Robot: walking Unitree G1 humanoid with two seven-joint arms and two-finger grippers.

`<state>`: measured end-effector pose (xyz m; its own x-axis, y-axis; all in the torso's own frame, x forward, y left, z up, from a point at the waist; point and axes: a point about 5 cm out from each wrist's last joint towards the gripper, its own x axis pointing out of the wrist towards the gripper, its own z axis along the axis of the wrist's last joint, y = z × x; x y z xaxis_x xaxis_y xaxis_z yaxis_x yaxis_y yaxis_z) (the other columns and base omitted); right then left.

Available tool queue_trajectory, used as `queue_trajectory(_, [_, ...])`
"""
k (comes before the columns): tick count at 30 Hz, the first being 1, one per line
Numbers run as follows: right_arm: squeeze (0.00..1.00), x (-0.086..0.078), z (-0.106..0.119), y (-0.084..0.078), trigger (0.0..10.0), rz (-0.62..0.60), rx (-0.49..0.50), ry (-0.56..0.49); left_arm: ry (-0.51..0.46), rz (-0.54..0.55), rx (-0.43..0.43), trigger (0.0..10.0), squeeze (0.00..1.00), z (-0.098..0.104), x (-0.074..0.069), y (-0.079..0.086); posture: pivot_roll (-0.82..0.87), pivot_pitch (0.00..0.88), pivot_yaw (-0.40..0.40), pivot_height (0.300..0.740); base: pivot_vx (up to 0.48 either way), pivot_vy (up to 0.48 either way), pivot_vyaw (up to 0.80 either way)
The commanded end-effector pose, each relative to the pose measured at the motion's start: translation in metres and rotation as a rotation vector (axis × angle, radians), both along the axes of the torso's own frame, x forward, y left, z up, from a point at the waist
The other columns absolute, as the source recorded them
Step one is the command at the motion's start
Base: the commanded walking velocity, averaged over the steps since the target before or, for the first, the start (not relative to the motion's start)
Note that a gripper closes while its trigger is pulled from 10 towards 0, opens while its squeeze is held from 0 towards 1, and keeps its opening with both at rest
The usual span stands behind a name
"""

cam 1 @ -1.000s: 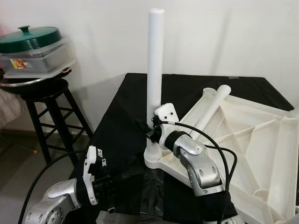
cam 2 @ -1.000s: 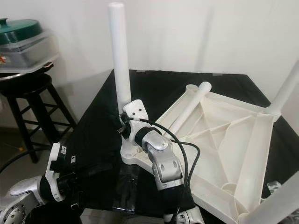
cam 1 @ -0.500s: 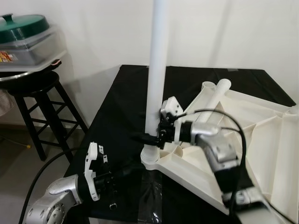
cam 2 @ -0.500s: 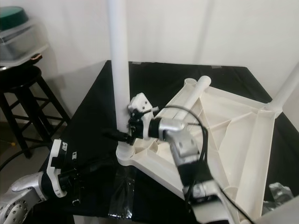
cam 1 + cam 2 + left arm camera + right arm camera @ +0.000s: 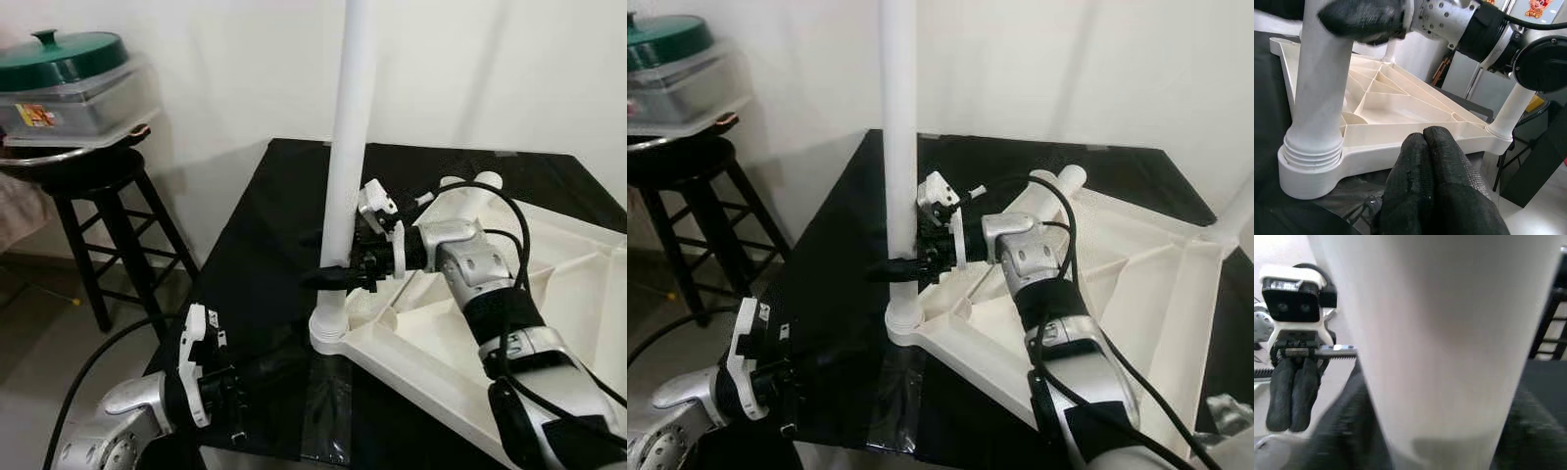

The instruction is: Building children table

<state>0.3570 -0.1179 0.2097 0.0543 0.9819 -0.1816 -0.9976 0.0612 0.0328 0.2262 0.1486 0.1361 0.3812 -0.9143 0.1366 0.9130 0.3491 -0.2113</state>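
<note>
At frame centre, the right gripper (image 5: 338,277) clasped the upright white table leg (image 5: 345,166); the left wrist view showed the left gripper (image 5: 1425,147) pinched closed, empty.

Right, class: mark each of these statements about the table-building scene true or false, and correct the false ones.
1. The right tool grips the upright white leg. True.
2. The tabletop lies upside down, ribs showing. True.
3. The left tool is wide open. False: its fingers are pressed together.
4. The stool is bare. False: a green-lidded container sits on it.
5. The upright leg stands in the tabletop's corner socket. True.
</note>
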Motion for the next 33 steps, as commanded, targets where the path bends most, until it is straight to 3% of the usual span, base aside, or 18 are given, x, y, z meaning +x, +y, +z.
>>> queue_trajectory(1, [0.0, 0.001, 0.004, 0.0, 0.0, 0.021, 0.006, -0.014, 0.007, -0.005, 0.023, 10.0, 0.0, -0.002, -0.001, 0.001, 0.0, 0.0, -0.016, 0.74, 0.0, 0.0, 0.0])
queue_trajectory(12, [0.0, -0.002, -0.007, -0.011, 0.0, 0.017, 0.0, -0.014, 0.01, -0.012, 0.022, 10.0, 0.0, -0.001, -0.001, 0.001, -0.01, 0.0, -0.017, 0.74, 0.0, 0.0, 0.0])
queue_trajectory(15, [0.0, -0.013, -0.046, -0.001, 0.0, -0.315, -0.082, -0.041, 0.005, -0.006, 0.02, 10.0, 0.0, 0.0, -0.001, 0.003, -0.02, 0.0, -0.027, 0.74, 0.0, 0.0, 0.0])
queue_trajectory(16, [0.0, -0.013, -0.046, -0.001, 0.0, -0.315, -0.082, -0.041, 0.005, -0.006, 0.02, 10.0, 0.0, 0.0, -0.001, 0.003, -0.02, 0.0, -0.027, 0.74, 0.0, 0.0, 0.0])
queue_trajectory(17, [0.0, -0.025, -0.064, 0.018, 0.0, -0.569, -0.104, -0.023, 0.004, -0.003, 0.02, 10.0, 0.0, 0.002, -0.001, 0.005, -0.03, 0.012, -0.015, 0.74, 0.0, 0.0, 0.0])
queue_trajectory(18, [0.0, -0.046, -0.075, 0.035, 0.0, -0.682, -0.109, 0.023, 0.003, -0.001, 0.02, 10.0, 0.0, 0.002, -0.001, 0.007, -0.03, 0.015, -0.013, 0.74, 0.0, 0.0, 0.0])
queue_trajectory(19, [0.0, -0.046, -0.075, 0.035, 0.0, -0.682, -0.109, 0.023, 0.003, -0.001, 0.02, 10.0, 0.0, 0.002, -0.001, 0.007, -0.03, 0.015, -0.013, 0.74, 0.0, 0.0, 0.0])
queue_trajectory(21, [0.0, -0.065, -0.07, 0.051, 0.0, -0.773, -0.147, -0.068, 0.005, -0.002, 0.025, 10.0, 0.0, 0.002, 0.0, 0.009, -0.06, 0.0, 0.007, 0.74, 0.0, 0.0, 0.0])
queue_trajectory(24, [0.0, -0.062, -0.067, 0.051, 0.0, -0.743, -0.151, -0.108, 0.008, -0.005, 0.026, 10.0, 0.0, 0.001, 0.002, 0.009, -0.06, 0.0, 0.006, 0.74, 0.0, 0.0, 0.0])
queue_trajectory(29, [0.0, -0.059, -0.072, 0.046, 0.0, -0.734, -0.158, -0.056, 0.01, -0.013, 0.031, 10.0, 0.0, 0.0, 0.002, 0.009, -0.05, 0.0, -0.008, 0.74, 0.0, 0.0, 0.0])
queue_trajectory(30, [0.0, -0.056, -0.069, 0.046, 10.0, -0.711, -0.144, -0.058, 0.008, -0.006, 0.029, 10.0, 0.0, 0.0, 0.002, 0.009, -0.05, 0.0, -0.01, 0.74, 0.0, 0.0, 0.0])
queue_trajectory(31, [0.69, -0.054, -0.062, 0.048, 10.0, -0.668, -0.096, -0.052, 0.006, 0.001, 0.027, 10.0, 0.0, -0.001, 0.002, 0.008, -0.05, 0.0, -0.012, 0.74, 0.0, 0.0, 0.0])
queue_trajectory(32, [0.69, -0.054, -0.062, 0.048, 10.0, -0.668, -0.096, -0.052, 0.006, 0.001, 0.027, 10.0, 0.0, -0.001, 0.002, 0.008, -0.05, 0.0, -0.012, 0.74, 0.0, 0.0, 0.0])
queue_trajectory(33, [1.0, -0.053, -0.054, 0.05, 10.0, -0.617, -0.058, -0.047, 0.005, 0.004, 0.026, 10.0, 0.0, -0.001, 0.002, 0.008, -0.04, 0.0, -0.013, 0.74, 0.0, 0.0, 0.0])
